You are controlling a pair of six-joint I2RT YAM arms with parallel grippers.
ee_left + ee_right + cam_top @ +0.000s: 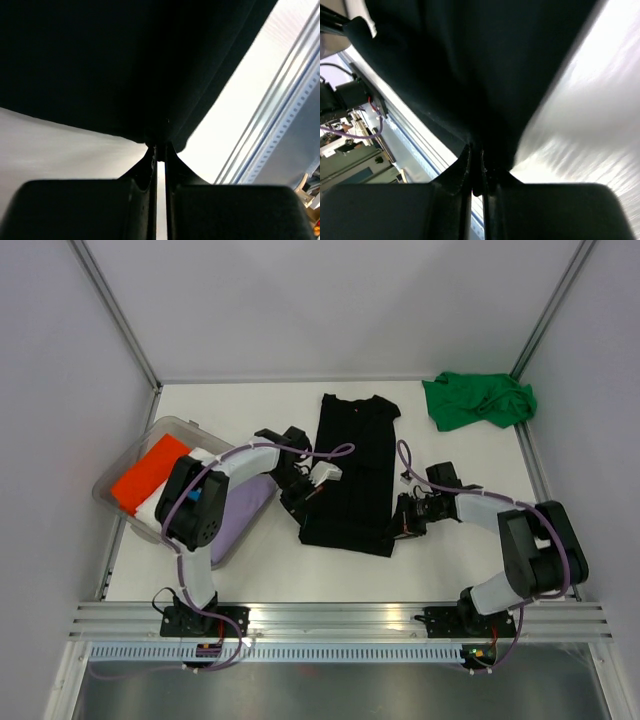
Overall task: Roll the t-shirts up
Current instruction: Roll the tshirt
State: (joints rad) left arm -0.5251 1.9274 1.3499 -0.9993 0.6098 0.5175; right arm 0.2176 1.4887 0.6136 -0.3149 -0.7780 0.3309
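Hem of black t-shirt pinched at both near corners

Folded into a long narrow strip, the black t-shirt lies flat in the middle of the white table, its collar end toward the far edge. The left gripper is closed on the near left corner of the strip; from the left wrist, the dark cloth runs straight into the meeting fingers. The right gripper is closed on the near right corner in the same way, with black fabric bunched between its tips. The green t-shirt sits crumpled in a heap at the far right corner of the table, well apart from both arms. A clear plastic bin stands on the left side, holding an orange cloth and a pale purple cloth.
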